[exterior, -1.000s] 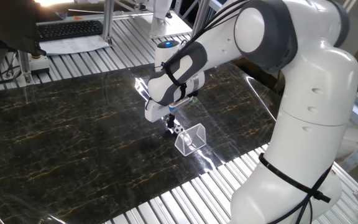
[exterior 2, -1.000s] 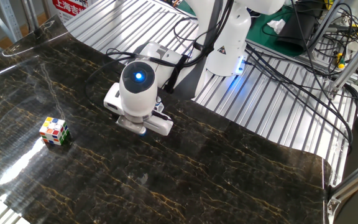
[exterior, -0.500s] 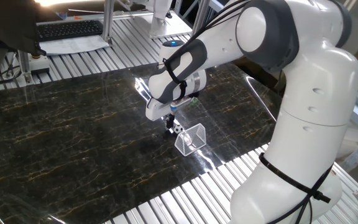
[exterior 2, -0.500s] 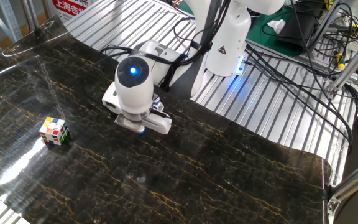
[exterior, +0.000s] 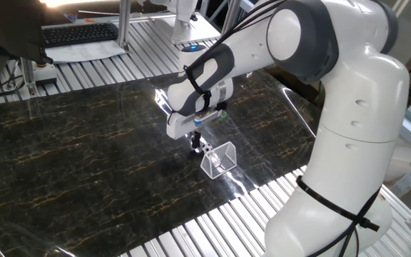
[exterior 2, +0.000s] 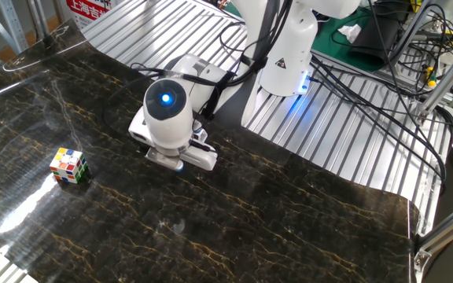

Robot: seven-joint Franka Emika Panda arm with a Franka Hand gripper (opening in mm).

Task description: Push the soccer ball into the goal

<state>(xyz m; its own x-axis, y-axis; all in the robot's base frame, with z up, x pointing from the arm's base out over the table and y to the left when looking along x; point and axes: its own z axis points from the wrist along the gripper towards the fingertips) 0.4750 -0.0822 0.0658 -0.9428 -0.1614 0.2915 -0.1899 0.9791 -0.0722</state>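
In one fixed view the soccer ball (exterior: 205, 148) is a tiny white ball with black patches on the dark marble table, right at the open side of the goal (exterior: 219, 159). The goal is a small silvery wire wedge with see-through netting. My gripper (exterior: 195, 141) points down with its dark fingers together, the tips at table level just left of the ball, touching or nearly touching it. In the other fixed view my gripper's hand (exterior 2: 170, 126) hides the fingertips, the ball and the goal.
A multicoloured Rubik's cube (exterior 2: 68, 165) sits on the table left of my hand. The table's near edge meets ribbed metal slats (exterior: 212, 228) just past the goal. My arm's white base (exterior: 355, 164) stands to the right. A keyboard (exterior: 80, 33) lies beyond the far edge.
My hand has shifted slightly, to the left in the other fixed view. The ball sits a touch closer to the goal's opening. The goal and cube have not moved.
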